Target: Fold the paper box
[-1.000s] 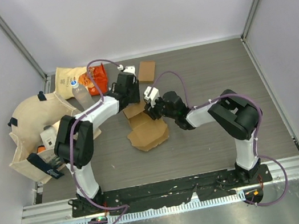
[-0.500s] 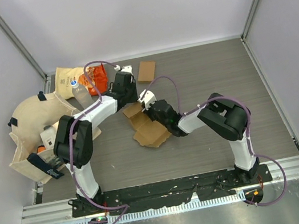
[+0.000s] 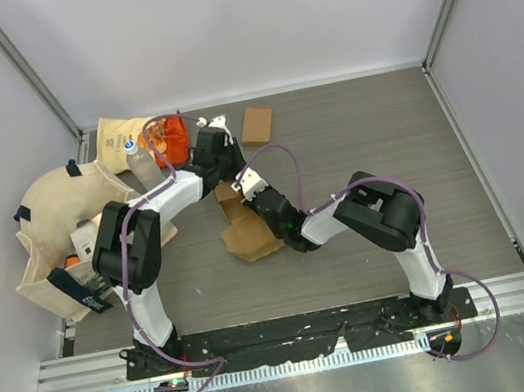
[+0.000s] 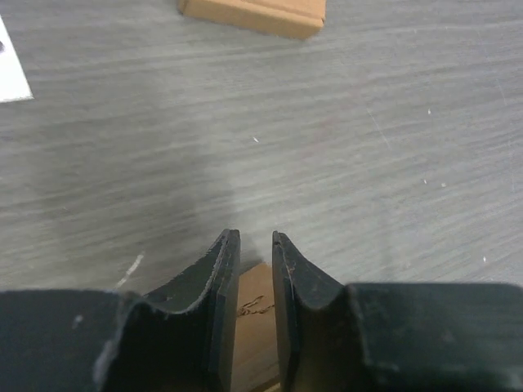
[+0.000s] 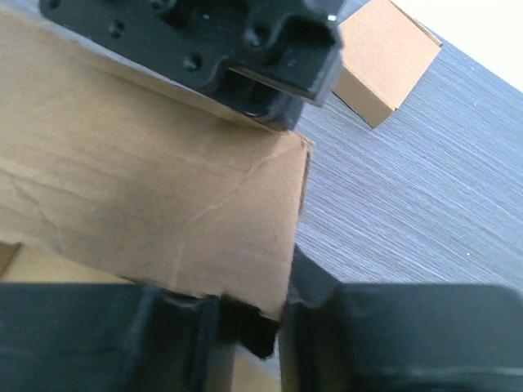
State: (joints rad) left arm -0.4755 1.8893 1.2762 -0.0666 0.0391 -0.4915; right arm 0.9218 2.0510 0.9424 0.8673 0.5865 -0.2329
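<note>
The paper box (image 3: 248, 231) is a brown cardboard blank, partly unfolded, lying mid-table. My left gripper (image 3: 224, 175) reaches it from the far side. In the left wrist view its jaws (image 4: 255, 238) stand nearly together with a cardboard flap (image 4: 255, 327) showing between them. My right gripper (image 3: 245, 199) comes in from the right, just near of the left one. In the right wrist view a raised box panel (image 5: 155, 196) fills the frame, its lower corner runs down between the right gripper (image 5: 278, 304) jaws, and the left gripper's black body (image 5: 245, 45) sits on the panel's far edge.
A small folded cardboard box (image 3: 256, 124) lies farther back. At the left are a beige cloth bag (image 3: 58, 217), a tan pouch (image 3: 118, 138), an orange packet (image 3: 167, 137) and a clear bottle (image 3: 142, 166). Grey walls enclose the table.
My right arm has swung left and closed in on the box, its jaws narrowing. The box has slid a little left. The left jaws have narrowed.
</note>
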